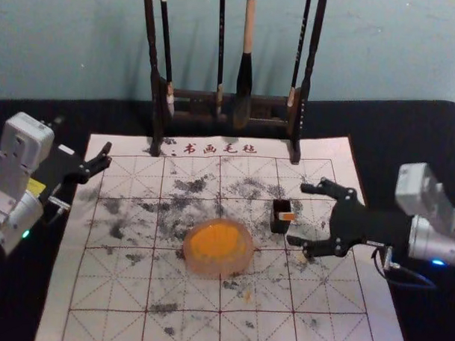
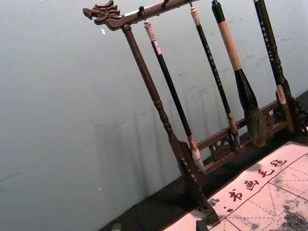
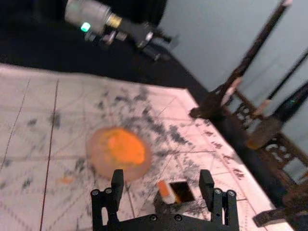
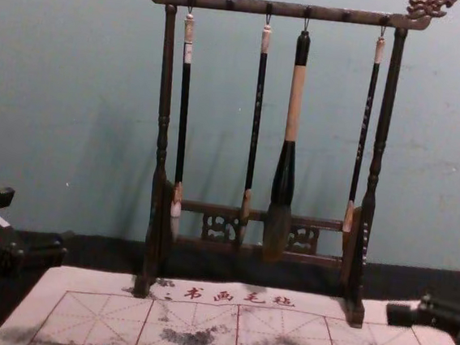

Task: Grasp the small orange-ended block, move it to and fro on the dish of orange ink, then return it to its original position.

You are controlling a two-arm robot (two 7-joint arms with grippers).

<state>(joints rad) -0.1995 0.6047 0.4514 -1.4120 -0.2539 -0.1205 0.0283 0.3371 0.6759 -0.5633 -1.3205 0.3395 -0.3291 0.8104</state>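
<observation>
Head view: the right arm's black two-fingered gripper [image 1: 301, 215] reaches in from three o'clock over the white felt mat [image 1: 328, 294] with its red grid and dark ink smudges. Its pincer stands wide, one finger toward eleven o'clock and the other toward seven as seen from its palm, and nothing is held. The small pale block with an orange end [image 1: 286, 216] sits at the small black open-topped box [image 1: 278, 225], its orange end pointing to three o'clock, just beside the mouth of the pincer. Whether the block rests in the box or against it, I cannot tell.

From the box, the round translucent dish of orange ink [image 1: 217, 267] lies toward eight o'clock, well apart from it. The dark wooden brush rack [image 1: 193, 94] stands at twelve o'clock from the dish, with brushes hanging from its top bar in the chest view.

In the right wrist view, block and box appear between the two separated fingers [image 3: 207, 185], the gripper touching neither.

The left arm's black gripper [image 1: 82, 139] is parked at ten o'clock from the dish, by the mat's edge, its pincer spread and empty.
</observation>
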